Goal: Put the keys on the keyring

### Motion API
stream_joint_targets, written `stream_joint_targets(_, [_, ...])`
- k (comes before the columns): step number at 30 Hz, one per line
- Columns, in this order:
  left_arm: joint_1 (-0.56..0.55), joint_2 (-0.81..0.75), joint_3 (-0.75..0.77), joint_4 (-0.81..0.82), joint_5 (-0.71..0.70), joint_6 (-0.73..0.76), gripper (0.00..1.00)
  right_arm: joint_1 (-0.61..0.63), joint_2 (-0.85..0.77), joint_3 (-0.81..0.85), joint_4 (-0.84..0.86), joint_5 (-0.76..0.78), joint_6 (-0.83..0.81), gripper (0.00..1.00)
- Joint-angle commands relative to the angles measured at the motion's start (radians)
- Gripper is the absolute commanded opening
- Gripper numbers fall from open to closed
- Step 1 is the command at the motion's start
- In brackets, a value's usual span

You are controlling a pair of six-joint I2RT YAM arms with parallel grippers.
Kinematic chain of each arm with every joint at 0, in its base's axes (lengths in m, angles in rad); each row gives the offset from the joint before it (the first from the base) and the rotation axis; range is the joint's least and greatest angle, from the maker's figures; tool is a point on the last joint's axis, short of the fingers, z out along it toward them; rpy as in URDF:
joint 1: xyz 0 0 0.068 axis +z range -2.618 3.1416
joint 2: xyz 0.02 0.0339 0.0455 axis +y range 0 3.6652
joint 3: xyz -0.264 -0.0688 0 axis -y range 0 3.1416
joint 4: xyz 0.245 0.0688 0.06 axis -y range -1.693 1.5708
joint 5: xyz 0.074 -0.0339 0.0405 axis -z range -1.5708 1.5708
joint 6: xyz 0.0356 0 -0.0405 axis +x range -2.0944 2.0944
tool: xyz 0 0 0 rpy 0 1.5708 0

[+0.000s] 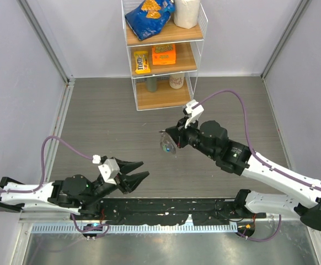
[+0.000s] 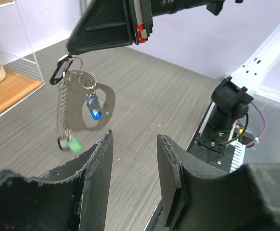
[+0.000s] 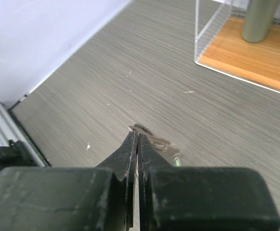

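Note:
My right gripper (image 1: 171,136) is shut on the keyring (image 1: 167,146) and holds it in the air above the floor of the table. In the left wrist view the keyring (image 2: 109,103) hangs as a grey oval loop from the right gripper's fingers (image 2: 89,36), with a thin chain (image 2: 63,110), a green tag (image 2: 73,144) and a blue tag (image 2: 95,112). My left gripper (image 1: 142,171) is open and empty (image 2: 134,139), low and to the left of the keyring. In the right wrist view the shut gripper (image 3: 136,135) hides most of the keyring (image 3: 161,143). The keys are out of view.
A wire shelf rack (image 1: 163,52) with snack packs and cups stands at the back centre; its wooden bottom shelf shows in the wrist views (image 2: 5,91) (image 3: 250,57). A black rail (image 1: 166,210) runs along the near edge. The right arm's base (image 2: 229,103) is to my left gripper's right.

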Motion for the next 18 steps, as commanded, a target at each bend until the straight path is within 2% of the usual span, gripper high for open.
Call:
stream_joint_targets(1, [0.001,0.031,0.049,0.111,0.078,-0.028,0.46,0.005,-0.053,0.125,-0.050,-0.144,0.018,0.05])
stream_joint_targets(12, [0.001,0.066,0.078,0.166,0.142,-0.051,0.46,0.005,-0.084,0.200,-0.132,-0.411,0.117,0.05])
stream_joint_targets(18, [0.001,0.069,0.091,0.200,0.159,-0.046,0.46,0.013,-0.096,0.192,-0.139,-0.469,0.148,0.06])
